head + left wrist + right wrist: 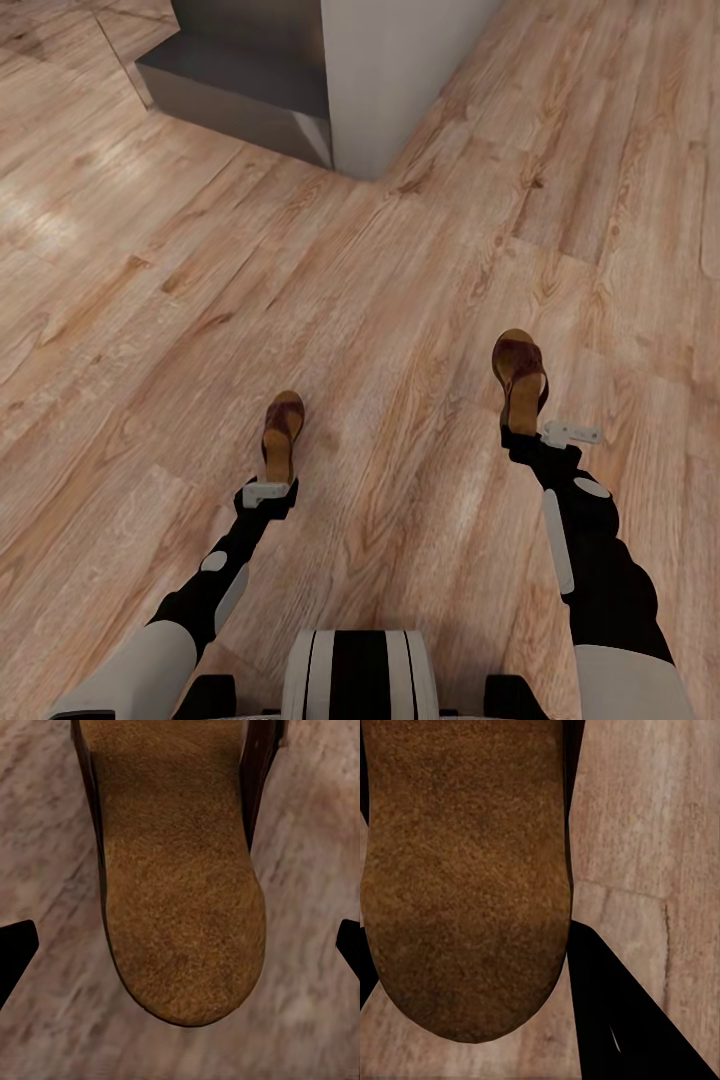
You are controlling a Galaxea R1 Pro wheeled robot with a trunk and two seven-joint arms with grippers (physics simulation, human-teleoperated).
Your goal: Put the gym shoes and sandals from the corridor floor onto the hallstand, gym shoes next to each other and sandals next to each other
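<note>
Two brown sandals lie over the corridor floor [400, 300], toes pointing away from me. My left gripper [268, 492] sits at the heel of the left sandal [282, 432]. In the left wrist view its tan sole [180, 885] lies between the two black fingertips [15, 952], which stand wide apart and clear of it. My right gripper [524, 436] is at the heel of the right sandal [519, 372]. The right wrist view shows the fingers [622, 1012] pressed against both sides of that sandal [465, 885]. The gym shoes and the hallstand are out of view.
A dark grey low step [240, 90] and a pale wall corner [400, 80] stand ahead at the top of the head view. Wood planks stretch between them and the sandals. My trunk [360, 675] shows at the bottom edge.
</note>
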